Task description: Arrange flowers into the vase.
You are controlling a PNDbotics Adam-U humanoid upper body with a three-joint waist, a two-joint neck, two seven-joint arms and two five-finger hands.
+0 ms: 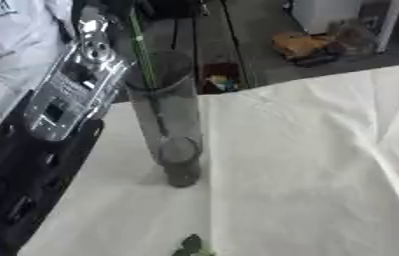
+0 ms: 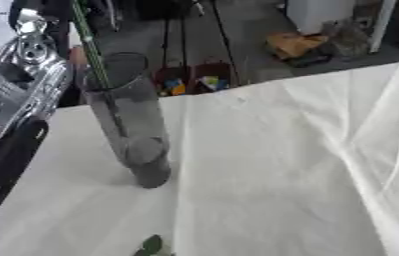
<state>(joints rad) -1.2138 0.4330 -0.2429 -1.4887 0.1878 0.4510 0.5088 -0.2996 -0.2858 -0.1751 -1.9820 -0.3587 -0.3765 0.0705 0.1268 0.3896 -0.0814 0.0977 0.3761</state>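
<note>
On the white cloth (image 1: 307,165), tall grey vase (image 1: 166,120).

The green stem (image 1: 143,45) runs off the top edge, its bloom unseen; a leaf (image 1: 190,245) is cut off below.

1. Vase (image 1: 169,120) stands on the table (image 1: 307,175), left of centre, near the far edge.
2. Flower stem (image 1: 144,55) sits in the vase, sticking out past the rim toward the top of our view.
3. Our left arm (image 1: 58,120) runs just left of the vase, from the lower left corner upward.
4. Leaf (image 1: 190,245) lies on the table in front of the vase, at the near edge.
5. Floor clutter (image 1: 312,45) lies behind the table, to the right.
</note>
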